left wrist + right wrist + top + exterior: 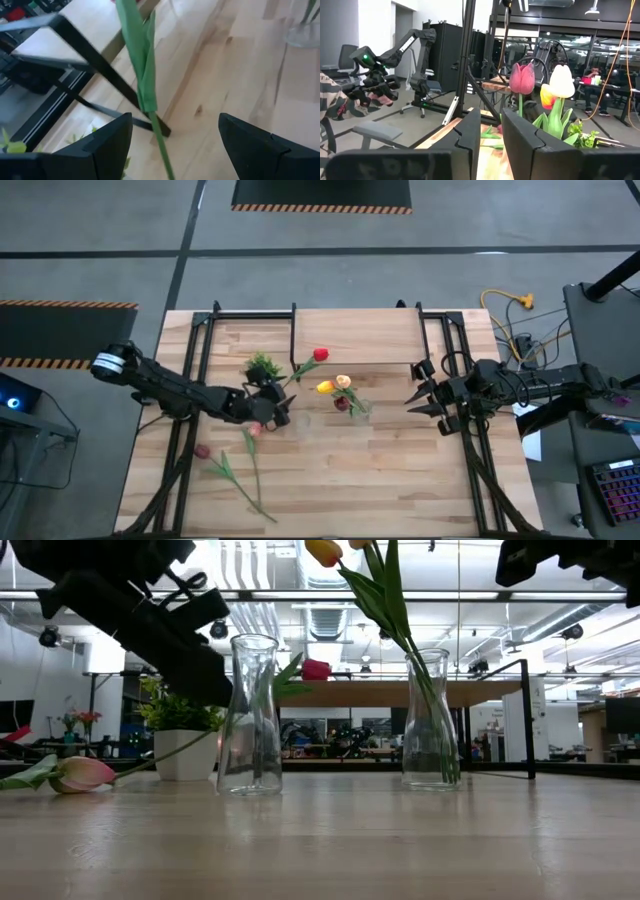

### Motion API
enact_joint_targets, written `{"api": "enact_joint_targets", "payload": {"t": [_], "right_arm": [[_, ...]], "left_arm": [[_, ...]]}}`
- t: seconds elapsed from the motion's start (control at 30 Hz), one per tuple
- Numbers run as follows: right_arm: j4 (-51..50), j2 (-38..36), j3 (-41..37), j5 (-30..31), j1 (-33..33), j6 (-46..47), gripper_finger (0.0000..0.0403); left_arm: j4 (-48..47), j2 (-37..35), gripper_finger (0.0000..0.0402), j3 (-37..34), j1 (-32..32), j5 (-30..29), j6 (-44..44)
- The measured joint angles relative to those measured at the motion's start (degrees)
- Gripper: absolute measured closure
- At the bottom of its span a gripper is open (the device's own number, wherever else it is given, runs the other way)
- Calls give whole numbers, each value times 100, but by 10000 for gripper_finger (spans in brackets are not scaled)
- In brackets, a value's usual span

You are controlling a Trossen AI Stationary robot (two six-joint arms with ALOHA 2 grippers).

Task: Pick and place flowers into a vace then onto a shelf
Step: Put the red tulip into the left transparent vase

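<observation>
- Leftmost, we see two tulips (225, 468) lying flat on the table (400, 480).
- Next, our left gripper (275, 408) hangs over the empty vase (250, 715), jaws spread around a green stem (145, 75).
- Centre, the second vase (430, 720) holds three tulips (340, 390).
- Right gripper (418, 388) hovers nearby, jaws nearly pressed together, empty.

We see a red tulip (320, 354), a yellow tulip (324, 387) and a peach tulip (343, 381), green stems, a pale wood-plank desk (400, 470), and black-legged shelf (350, 330).
</observation>
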Motion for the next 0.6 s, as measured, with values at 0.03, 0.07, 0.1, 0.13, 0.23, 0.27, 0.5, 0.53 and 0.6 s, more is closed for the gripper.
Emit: {"api": "enact_joint_targets", "payload": {"t": [0.03, 0.07, 0.1, 0.13, 0.23, 0.27, 0.5, 0.53, 0.6], "right_arm": [[-1, 0, 0, 0, 2, 0, 334], [-1, -1, 0, 0, -1, -2, 334], [2, -2, 0, 0, 2, -12, 333], [-1, -2, 0, 0, -1, -33, 331], [2, -2, 0, 0, 0, -87, 327], [2, -2, 0, 0, 0, -90, 326], [2, -2, 0, 0, 0, -109, 331], [4, -2, 0, 0, -1, -109, 333], [3, 2, 0, 0, 2, -111, 335]], "left_arm": [[5, 1, 124, 17, 16, 4, 2], [11, 0, 124, 29, 33, 2, 2], [24, 0, 124, 31, 63, 0, 0], [26, 0, 124, 31, 97, -2, 0], [67, 0, 124, 31, 169, -2, -17], [112, 1, 124, 31, 196, -1, -23], [566, 63, 126, 20, 270, 1, -60], [619, 105, 127, 20, 280, 0, -59], [611, 204, 130, 20, 283, 4, -51]]}}
